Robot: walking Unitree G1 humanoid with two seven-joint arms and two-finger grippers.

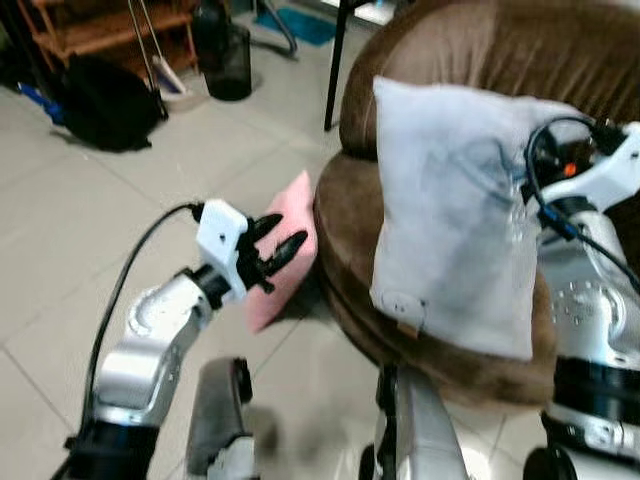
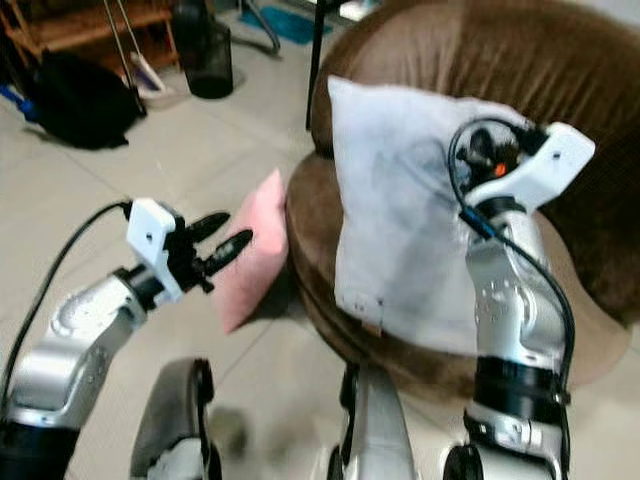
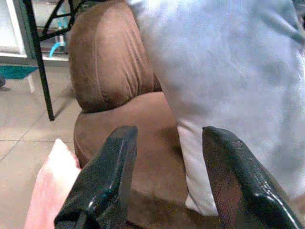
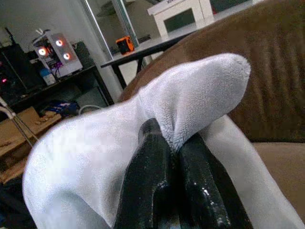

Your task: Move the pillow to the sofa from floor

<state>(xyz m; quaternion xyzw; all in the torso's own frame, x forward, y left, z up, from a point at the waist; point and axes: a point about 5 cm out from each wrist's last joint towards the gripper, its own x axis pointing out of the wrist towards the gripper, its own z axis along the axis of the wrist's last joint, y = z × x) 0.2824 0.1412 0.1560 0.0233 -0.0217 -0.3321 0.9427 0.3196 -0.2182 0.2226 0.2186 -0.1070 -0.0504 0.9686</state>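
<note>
Right hand (image 4: 174, 157) pinching corner of white pillow (image 1: 455, 210), held over brown sofa (image 1: 500, 60) seat. Left hand (image 1: 272, 250) spread, idle beside pink pillow (image 1: 285, 250) on floor. Risk: thin corner grip slipping; pillow sliding off.

The white pillow (image 1: 455, 215) is standing upright on the sofa (image 1: 500, 50) seat, leaning toward the backrest behind it. The right gripper (image 4: 174, 157) is pinching its upper corner. The left gripper (image 1: 272, 252) is hanging over the floor (image 1: 60, 240) to the sofa's left, just before a second pillow (image 1: 285, 250) that is leaning against the sofa's front edge. Farther back on the left, a bag (image 1: 105, 100) and a bin (image 1: 228, 60) are sitting on the floor.
</note>
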